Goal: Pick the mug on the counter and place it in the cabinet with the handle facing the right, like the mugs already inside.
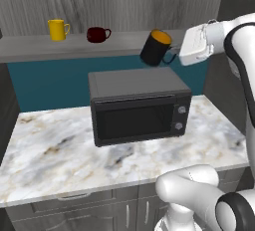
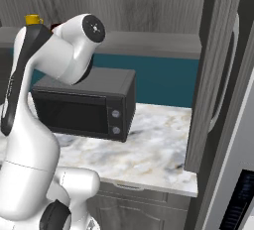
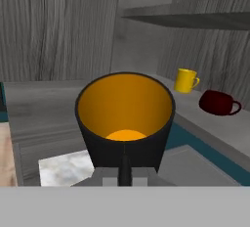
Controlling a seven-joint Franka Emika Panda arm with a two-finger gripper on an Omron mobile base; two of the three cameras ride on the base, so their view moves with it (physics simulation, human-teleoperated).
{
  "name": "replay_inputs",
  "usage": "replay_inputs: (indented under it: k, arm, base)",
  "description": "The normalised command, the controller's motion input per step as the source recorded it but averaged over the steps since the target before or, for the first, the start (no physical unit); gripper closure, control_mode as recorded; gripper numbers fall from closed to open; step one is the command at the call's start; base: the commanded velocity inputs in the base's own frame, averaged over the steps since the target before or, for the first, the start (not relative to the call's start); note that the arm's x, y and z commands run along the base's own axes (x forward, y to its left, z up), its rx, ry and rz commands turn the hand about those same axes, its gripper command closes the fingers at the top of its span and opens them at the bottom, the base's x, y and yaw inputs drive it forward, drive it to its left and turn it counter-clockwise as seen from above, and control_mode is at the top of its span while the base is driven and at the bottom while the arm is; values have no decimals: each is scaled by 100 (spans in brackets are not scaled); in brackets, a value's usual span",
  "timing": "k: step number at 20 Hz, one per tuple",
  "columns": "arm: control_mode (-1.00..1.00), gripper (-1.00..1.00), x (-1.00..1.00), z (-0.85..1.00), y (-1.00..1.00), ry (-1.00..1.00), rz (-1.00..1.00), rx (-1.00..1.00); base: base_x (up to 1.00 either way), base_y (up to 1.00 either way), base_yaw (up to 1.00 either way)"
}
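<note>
The black mug [image 1: 157, 47] with the orange inside hangs tilted in the air above the microwave, at the front edge of the cabinet shelf [image 1: 30, 48]. My gripper [image 1: 173, 54] comes in from the right and is shut on the mug's handle side. In the hand view the mug [image 3: 125, 118] opens toward the camera, its handle down at my gripper [image 3: 125, 173]. The yellow mug [image 1: 58, 29] and the dark red cup [image 1: 96, 34] stand on the shelf to the left, handles to the right. The marble counter [image 1: 50, 150] lies below.
A black microwave [image 1: 137, 103] stands on the counter right under the held mug. The grey wood-grain back wall [image 1: 124, 6] closes the shelf. A tall grey panel [image 2: 213, 75] rises at the counter's right end. An upper board [image 3: 195, 19] hangs above the shelf.
</note>
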Motion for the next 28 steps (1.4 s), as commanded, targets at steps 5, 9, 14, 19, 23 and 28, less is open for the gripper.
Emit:
replay_inputs:
  k: [5,9,14,19,23,28]
  arm:
    - [-100,100,1,24,0,-2,0,4]
    - [-100,100,6,3,0,0,0,3]
    - [-100,100,15,0,0,0,0,3]
    - [-100,100,22,-3,0,0,0,3]
    - [-100,100,21,-13,0,0,0,0]
    - [-100,100,15,-9,0,0,0,0]
  base:
    - [0,0,0]
    - [0,0,0]
    - [0,0,0]
    - [0,0,0]
    - [0,0,0]
    - [0,0,0]
